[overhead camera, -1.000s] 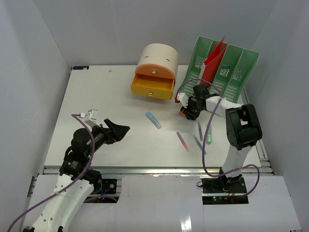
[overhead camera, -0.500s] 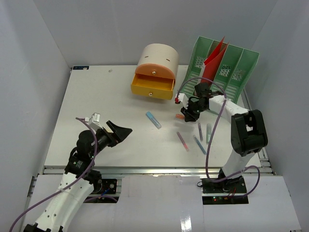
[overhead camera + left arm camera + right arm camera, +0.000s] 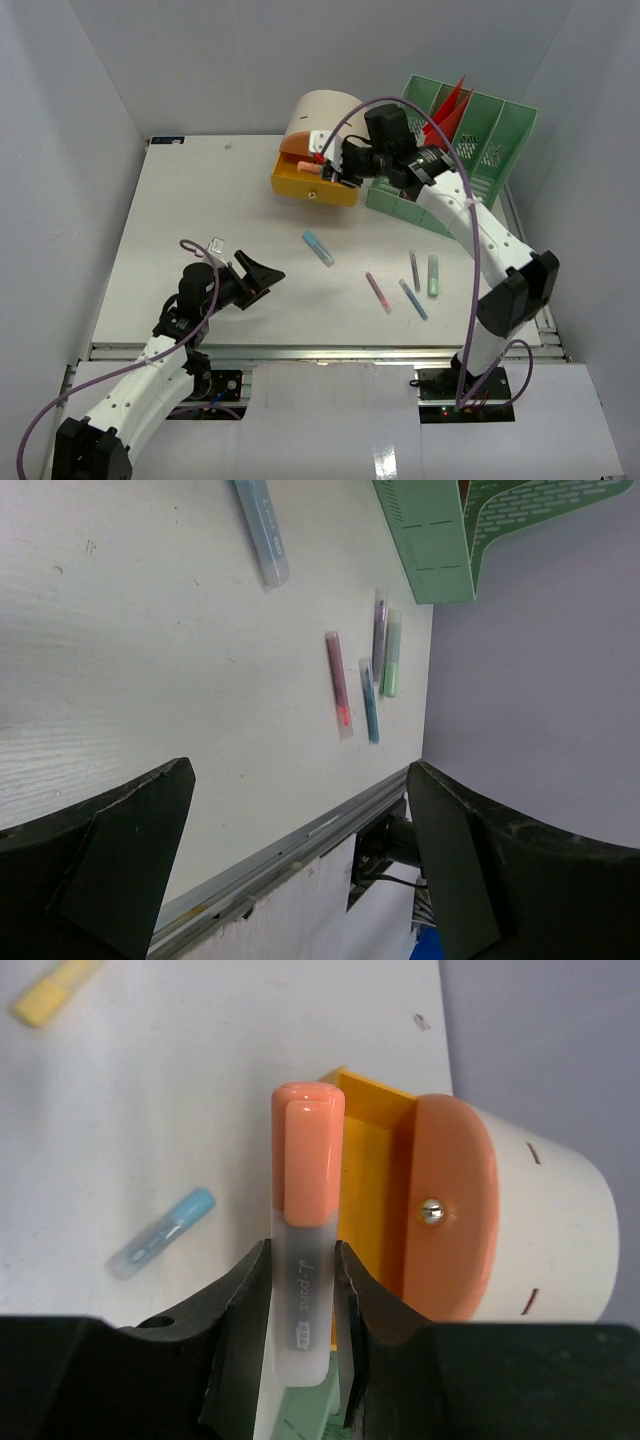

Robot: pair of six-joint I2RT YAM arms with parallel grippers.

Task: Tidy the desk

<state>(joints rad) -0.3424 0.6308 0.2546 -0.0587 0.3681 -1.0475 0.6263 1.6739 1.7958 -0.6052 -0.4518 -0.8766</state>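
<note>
From my console I see the desk (image 3: 200, 200) spreading out beneath the cream drawer unit (image 3: 325, 108). The unit stands at the desk's far edge, and the tabletop runs from there toward the arm bases as far as the metal rail (image 3: 290, 845).

My right arm is stretched long. It climbs from its base, well in front and to the right of the drawer unit, then leans away and leftward with the wrist turned in toward the unit. The right gripper (image 3: 302, 1260) sits just in front of the unit, over its pulled-out yellow drawer (image 3: 312, 187). Its fingers (image 3: 238, 1305) are clamped on the clear barrel of an orange highlighter (image 3: 308, 1150), whose orange cap points out past the fingertips. In the wrist view that cap overlaps the drawer's wall. The unit's upper orange drawer front (image 3: 452, 1210) sits flush and closed.

My left arm is folded low, well in front and to the left of the drawer unit, with the forearm aimed rightward and away. The left gripper (image 3: 300, 870) hangs low over the tabletop with its jaws spread wide apart.

A blue highlighter (image 3: 318, 247) lies in front of the drawer unit. Further front and right lie a pink pen (image 3: 378, 292), a blue pen (image 3: 412, 298), a purple pen (image 3: 414, 270) and a green highlighter (image 3: 433, 275). The green file rack (image 3: 480, 130) stands just right of the unit.
</note>
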